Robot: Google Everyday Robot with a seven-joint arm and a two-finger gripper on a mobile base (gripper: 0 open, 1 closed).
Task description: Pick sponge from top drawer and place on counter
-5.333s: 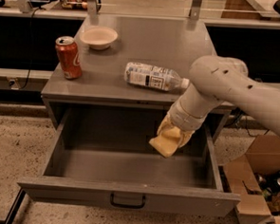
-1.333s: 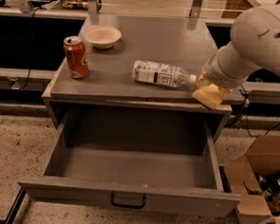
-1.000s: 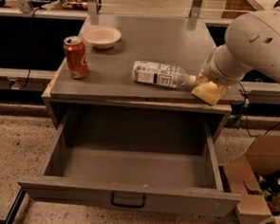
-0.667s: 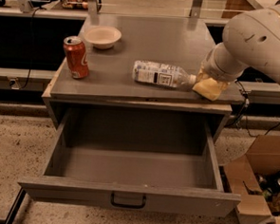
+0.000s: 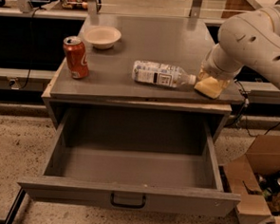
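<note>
The pale yellow sponge is at the counter's front right corner, just right of a plastic bottle's cap, touching or just above the surface. My gripper comes down from the white arm at the upper right and is opening on the sponge's top; the wrist hides most of the fingers. The top drawer is pulled fully open below the counter, and its grey floor is bare.
A clear plastic bottle lies on its side mid-counter. A red soda can stands at the front left, with a white bowl behind it. An open cardboard box sits on the floor to the right.
The gripper lifted the sponge out of the drawer and carried it up to the counter's right side. Over the last second it hardly moved.
</note>
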